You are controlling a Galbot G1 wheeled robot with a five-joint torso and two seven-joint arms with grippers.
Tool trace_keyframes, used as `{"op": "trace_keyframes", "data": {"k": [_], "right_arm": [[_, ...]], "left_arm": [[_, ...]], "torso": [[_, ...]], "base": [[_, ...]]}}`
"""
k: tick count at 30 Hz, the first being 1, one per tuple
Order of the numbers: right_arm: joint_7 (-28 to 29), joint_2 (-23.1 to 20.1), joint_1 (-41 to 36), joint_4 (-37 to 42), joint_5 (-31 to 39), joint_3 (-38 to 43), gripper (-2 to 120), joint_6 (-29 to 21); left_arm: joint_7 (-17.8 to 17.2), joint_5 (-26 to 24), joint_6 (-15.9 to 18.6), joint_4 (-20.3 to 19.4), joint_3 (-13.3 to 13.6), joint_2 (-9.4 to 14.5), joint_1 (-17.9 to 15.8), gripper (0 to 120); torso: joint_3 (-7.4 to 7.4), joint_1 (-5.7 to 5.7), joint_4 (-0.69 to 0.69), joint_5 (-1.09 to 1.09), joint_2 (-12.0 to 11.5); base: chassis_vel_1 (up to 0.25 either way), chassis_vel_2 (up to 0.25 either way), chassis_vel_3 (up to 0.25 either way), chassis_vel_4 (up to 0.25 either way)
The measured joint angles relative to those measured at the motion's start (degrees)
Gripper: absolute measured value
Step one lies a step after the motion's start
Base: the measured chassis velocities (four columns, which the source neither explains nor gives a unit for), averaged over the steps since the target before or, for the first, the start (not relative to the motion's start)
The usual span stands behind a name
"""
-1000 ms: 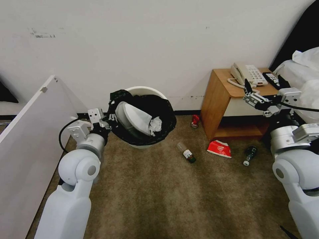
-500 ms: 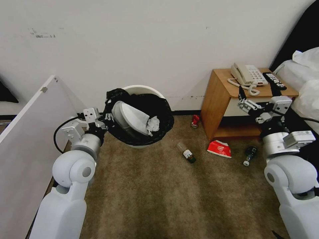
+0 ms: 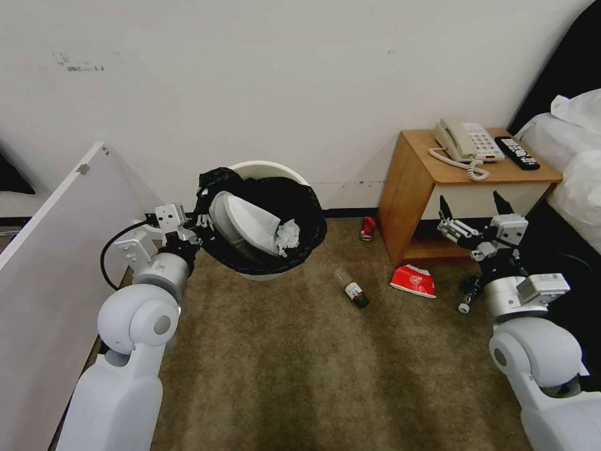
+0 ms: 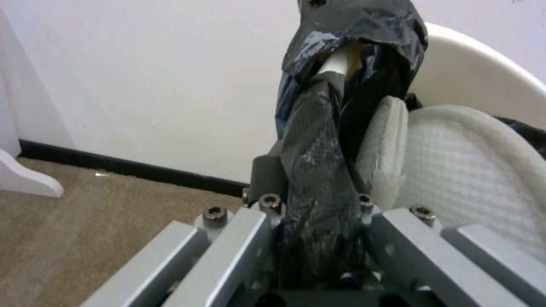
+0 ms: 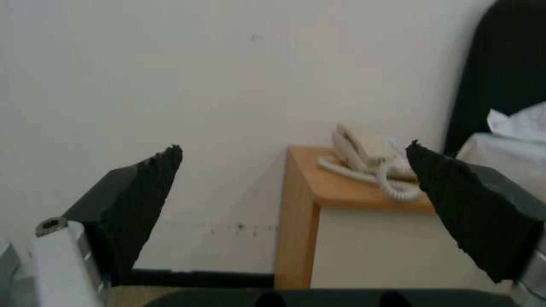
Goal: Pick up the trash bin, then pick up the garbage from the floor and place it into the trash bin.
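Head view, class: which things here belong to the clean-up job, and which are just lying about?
Part of the job: trash bin, held at its rim by the left gripper; slippers and tissue inside it; red can, clear bottle, red packet, dark bottle on the carpet; right gripper, open.

Just lying about: telephone, remote control, wooden nightstand.

Trash bin (image 3: 269, 170): smooth white plastic, lined with crinkled glossy black plastic bag (image 4: 330, 140). Slipper (image 4: 472, 157) inside: white waffle-textured cloth. Left gripper (image 4: 318, 238): matt grey metal, hex screws. Right gripper (image 5: 296, 213) pads: matt black, ridged rubber-like. Nightstand (image 3: 413, 181) at 2 o'clock: smooth wood. Carpet (image 3: 313, 363): rough brown pile. Red packet (image 3: 414, 280): glossy.
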Motion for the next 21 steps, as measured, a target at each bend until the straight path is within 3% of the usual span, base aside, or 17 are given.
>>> {"op": "trace_keyframes", "data": {"k": [7, 21], "right_arm": [[1.14, 0.72, -0.51, -1.36, 4.92, -0.58, 100, -3.15], [-0.12, 1.44, -1.40, -4.24, 3.98, -1.60, 100, -3.63]], "left_arm": [[-0.39, -0.91, 0.13, -0.38, -0.07, 0.24, 0.02, 4], [-0.57, -1.42, 0.25, -0.50, -0.02, 0.30, 0.16, 4]], "torso": [[0.00, 0.00, 0.00, 0.00, 0.00], [0.00, 0.00, -0.01, 0.00, 0.00]], "base": [[0.000, 0.000, 0.000, 0.000], [0.000, 0.000, 0.000, 0.000]]}}
